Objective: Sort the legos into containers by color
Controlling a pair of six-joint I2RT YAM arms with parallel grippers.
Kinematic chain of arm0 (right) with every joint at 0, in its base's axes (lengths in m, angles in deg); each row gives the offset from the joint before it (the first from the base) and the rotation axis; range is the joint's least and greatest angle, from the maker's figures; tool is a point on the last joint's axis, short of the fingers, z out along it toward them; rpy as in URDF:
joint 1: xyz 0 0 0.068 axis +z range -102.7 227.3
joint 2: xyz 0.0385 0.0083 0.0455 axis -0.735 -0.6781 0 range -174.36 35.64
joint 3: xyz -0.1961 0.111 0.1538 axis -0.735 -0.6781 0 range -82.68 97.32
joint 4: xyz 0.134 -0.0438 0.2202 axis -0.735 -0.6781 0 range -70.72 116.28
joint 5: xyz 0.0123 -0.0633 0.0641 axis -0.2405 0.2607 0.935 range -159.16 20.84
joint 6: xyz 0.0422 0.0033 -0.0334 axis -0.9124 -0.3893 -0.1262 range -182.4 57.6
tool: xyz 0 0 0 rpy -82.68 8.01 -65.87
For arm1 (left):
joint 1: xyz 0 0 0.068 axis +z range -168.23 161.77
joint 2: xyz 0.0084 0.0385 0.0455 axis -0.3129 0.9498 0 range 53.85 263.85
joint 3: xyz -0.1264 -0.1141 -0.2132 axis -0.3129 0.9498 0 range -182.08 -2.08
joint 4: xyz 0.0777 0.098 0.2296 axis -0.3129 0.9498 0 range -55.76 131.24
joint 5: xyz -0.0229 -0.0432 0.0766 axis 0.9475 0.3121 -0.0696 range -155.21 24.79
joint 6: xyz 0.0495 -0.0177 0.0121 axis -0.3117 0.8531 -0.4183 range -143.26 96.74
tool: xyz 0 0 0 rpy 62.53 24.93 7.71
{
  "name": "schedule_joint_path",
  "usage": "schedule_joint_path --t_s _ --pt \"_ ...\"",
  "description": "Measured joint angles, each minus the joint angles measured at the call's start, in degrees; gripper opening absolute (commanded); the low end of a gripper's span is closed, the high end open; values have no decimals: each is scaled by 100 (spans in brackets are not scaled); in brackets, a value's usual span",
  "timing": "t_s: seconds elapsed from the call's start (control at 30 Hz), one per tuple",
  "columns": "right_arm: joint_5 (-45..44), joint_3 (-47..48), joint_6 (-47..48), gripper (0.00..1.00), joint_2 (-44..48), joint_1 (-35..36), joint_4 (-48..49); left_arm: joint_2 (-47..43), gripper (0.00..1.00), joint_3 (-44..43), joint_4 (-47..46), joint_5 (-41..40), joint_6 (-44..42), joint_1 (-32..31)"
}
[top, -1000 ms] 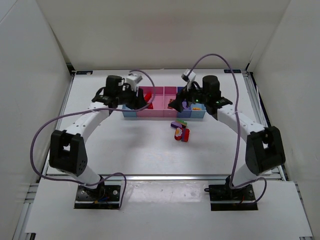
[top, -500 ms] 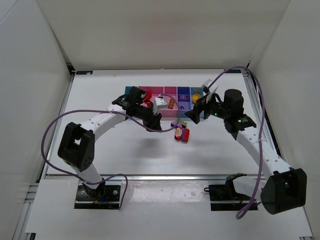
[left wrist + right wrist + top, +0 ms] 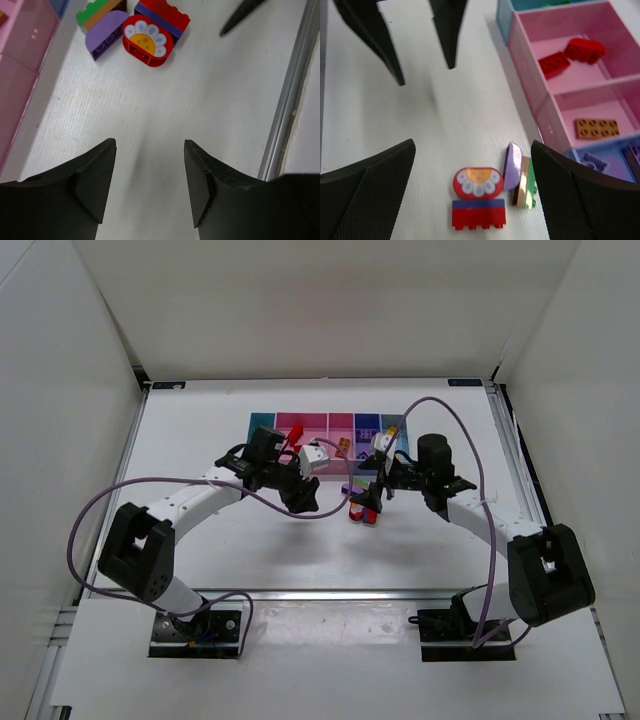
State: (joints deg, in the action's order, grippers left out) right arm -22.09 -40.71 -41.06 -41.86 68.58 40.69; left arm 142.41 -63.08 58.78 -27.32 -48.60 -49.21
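Swung away from the containers (image 3: 523, 55), my left claw (image 3: 150, 145) and right claw (image 3: 472, 144) hover, jaws apart and empty, over loose legos (image 3: 147, 40) on the bench (image 3: 165, 125).

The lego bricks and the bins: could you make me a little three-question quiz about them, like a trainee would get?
1. True or false: the right gripper is holding a brick.
2. What colour are the two bricks in the wide pink bin? A green, B red, C yellow.
3. Fill in: the flower-printed red brick lies loose on the ___.

Key: 1 false, it is open and empty. 2 B. 3 table.
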Motion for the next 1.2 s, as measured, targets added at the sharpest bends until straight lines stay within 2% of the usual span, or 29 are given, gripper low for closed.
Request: schedule_joint_path --t_s 0.23,0.47,0.83,1.03,1.2 --pt "457 -52 638 99 -251 284 376 -544 73 409 -664 -645 474 0" --pt "304 -90 848 99 -55 291 299 -457 65 411 -1003 -579 426 -98" --pt "-732 -544 997 99 1692 282 -640 1108 57 -208 -1215 125 -721 -352" --pt "-1220 -625 813 99 2092 273 -1093 1794 51 -697 -1246 358 -1335 -289" --pt "-1379 -625 719 99 2188 136 -1296 2164 55 -1097 -1202 542 -1770 -260"
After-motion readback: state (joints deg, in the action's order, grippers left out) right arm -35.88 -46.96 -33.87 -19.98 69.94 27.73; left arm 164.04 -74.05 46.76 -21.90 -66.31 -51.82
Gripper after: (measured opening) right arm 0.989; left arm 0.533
